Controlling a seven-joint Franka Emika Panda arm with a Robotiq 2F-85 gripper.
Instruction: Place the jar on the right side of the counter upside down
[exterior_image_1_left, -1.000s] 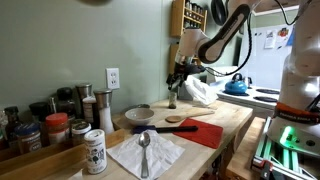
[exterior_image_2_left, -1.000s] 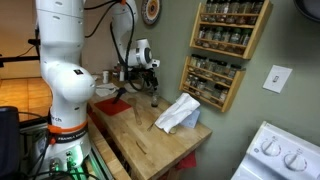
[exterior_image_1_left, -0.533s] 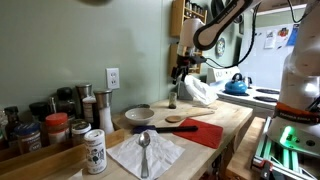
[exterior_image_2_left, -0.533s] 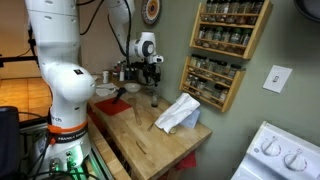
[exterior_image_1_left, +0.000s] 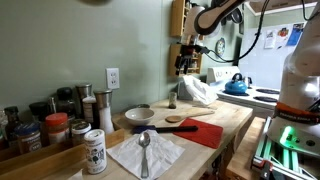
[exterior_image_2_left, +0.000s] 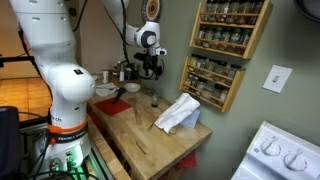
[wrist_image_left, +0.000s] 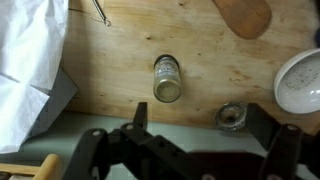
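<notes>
The small pale jar stands on end on the light-wood counter, near the wall; it shows in both exterior views. In the wrist view the jar is seen from straight above, free of the fingers, on the counter. My gripper hangs well above the jar, open and empty. Its two dark fingers are spread wide apart. A small round metal-rimmed thing lies beside the jar near the wall.
A white cloth lies next to the jar. A wooden spoon, a bowl, a red mat and a napkin with a metal spoon lie further along. The white-labelled shaker stands near the spice jars. Spice racks hang on the wall.
My gripper has risen straight up from the jar, open. The jar stays standing on the counter where it was.
</notes>
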